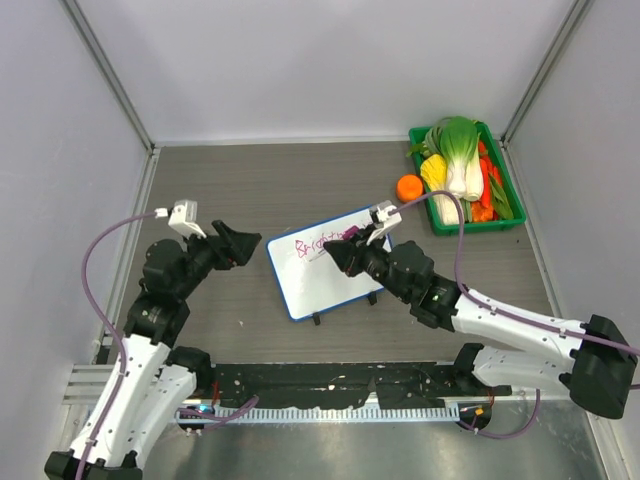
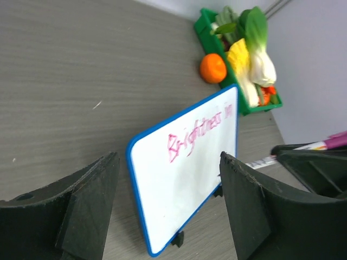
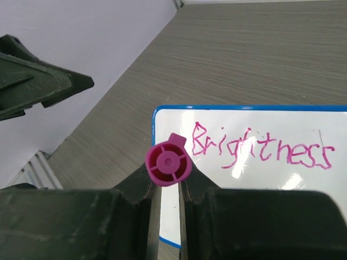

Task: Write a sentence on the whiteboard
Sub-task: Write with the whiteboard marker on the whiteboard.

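The whiteboard (image 1: 335,275) lies in the middle of the table, blue-framed, its black feet toward the near edge. The sentence (image 1: 310,245) in pink runs along its far edge; it reads "Brightness in" in the left wrist view (image 2: 198,134) and "Brightness" in the right wrist view (image 3: 260,147). My right gripper (image 1: 342,254) is over the board's top right part, shut on a pink marker (image 3: 168,161), whose end faces the camera. My left gripper (image 1: 243,245) is open and empty, just left of the board (image 2: 179,200), not touching it.
A green tray (image 1: 500,225) of toy vegetables stands at the back right, with an orange (image 1: 409,187) beside its left wall. Both show in the left wrist view, the tray (image 2: 203,19) and the orange (image 2: 212,68). Grey walls enclose the table.
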Controlling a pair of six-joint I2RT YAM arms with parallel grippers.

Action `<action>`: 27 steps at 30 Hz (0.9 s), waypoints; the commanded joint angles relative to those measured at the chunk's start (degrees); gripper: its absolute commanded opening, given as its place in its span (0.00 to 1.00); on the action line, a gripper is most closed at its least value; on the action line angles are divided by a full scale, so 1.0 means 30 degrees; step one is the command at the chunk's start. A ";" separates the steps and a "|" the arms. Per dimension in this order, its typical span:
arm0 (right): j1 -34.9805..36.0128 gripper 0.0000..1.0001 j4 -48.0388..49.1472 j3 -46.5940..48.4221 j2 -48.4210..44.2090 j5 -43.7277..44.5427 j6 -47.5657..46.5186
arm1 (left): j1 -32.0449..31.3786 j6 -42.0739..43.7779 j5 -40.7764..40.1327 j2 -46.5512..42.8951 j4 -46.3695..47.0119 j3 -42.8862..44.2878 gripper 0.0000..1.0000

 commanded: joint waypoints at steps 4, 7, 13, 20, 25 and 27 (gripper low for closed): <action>-0.4233 0.01 0.2396 0.0515 0.0278 -0.7833 0.4048 | -0.1014 0.0833 0.5325 0.3499 0.1773 0.3357 0.78; -0.5235 0.01 0.3363 0.0105 0.0455 -0.9592 0.5426 | -0.1894 0.0658 0.6912 0.4672 0.3532 0.3650 0.78; -0.5442 0.01 0.3600 -0.0101 0.0426 -1.0152 0.5986 | -0.3682 0.1184 0.8206 0.7193 0.5409 0.4208 0.77; -0.5500 0.01 0.3775 -0.0013 0.0485 -1.0709 0.6425 | -0.4503 0.0688 1.0429 0.9215 0.8601 0.3827 0.75; -0.5705 0.01 0.3834 -0.0072 0.0280 -1.0739 0.6689 | -0.5059 0.0920 1.1427 0.9919 0.8986 0.3885 0.61; -0.5851 0.01 0.3863 -0.0188 0.0163 -1.0622 0.6864 | -0.5206 0.0980 1.1866 1.0095 0.8956 0.3886 0.60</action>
